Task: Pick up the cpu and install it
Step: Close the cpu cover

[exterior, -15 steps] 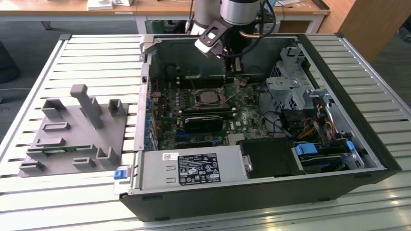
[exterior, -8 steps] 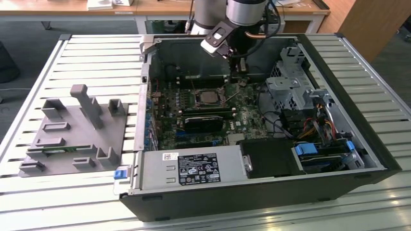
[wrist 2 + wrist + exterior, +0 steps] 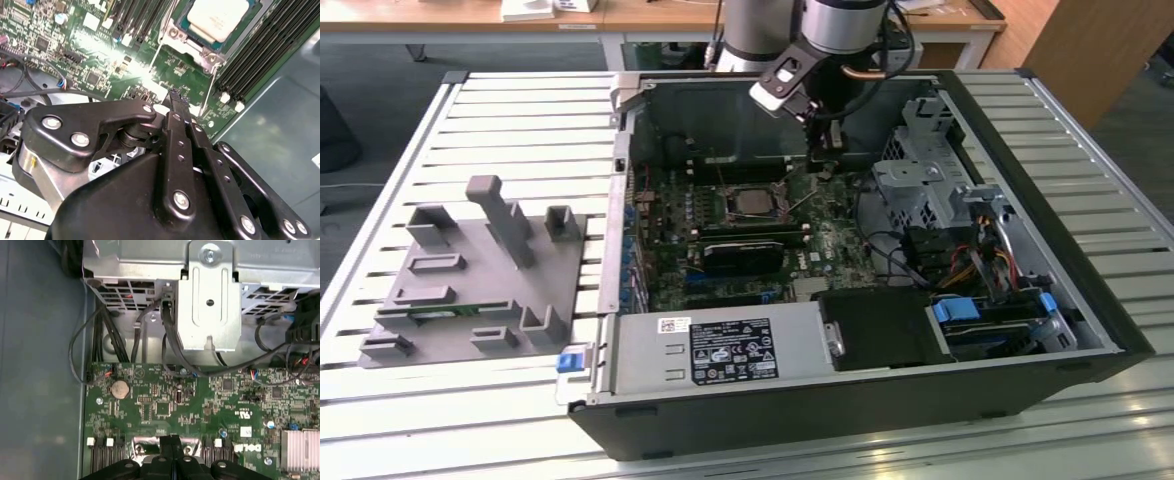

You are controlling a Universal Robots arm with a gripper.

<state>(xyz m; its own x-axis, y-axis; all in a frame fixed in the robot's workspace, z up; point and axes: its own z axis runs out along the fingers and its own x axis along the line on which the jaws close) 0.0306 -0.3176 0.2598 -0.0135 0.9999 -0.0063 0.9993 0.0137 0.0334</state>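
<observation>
In the exterior view an open computer case (image 3: pixel 1067 330) lies on a slatted table (image 3: pixel 520 110), with a grey plastic rack (image 3: pixel 467 270) on the exterior view's left. The cpu (image 3: pixel 750 203), a small grey square, sits in its socket (image 3: pixel 715 200) near the middle of the green board (image 3: pixel 827 230). The gripper (image 3: pixel 823 168) hangs just to the upper right of it, not touching it. A black and white label (image 3: pixel 727 350) is stuck on the silver box (image 3: pixel 640 350) low in the frame; its print is too small to tell. In the second wrist view the cpu (image 3: pixel 218 17) shows a pale, shiny metal top inside the socket. The gripper (image 3: pixel 176 96) has its fingers pressed together on nothing, above the board beside the socket. In the first wrist view the gripper (image 3: pixel 172 441) appears with a round battery (image 3: pixel 120 388), black cables (image 3: pixel 170 345) and a silver bracket (image 3: pixel 210 305), and there is white print on the board.
</observation>
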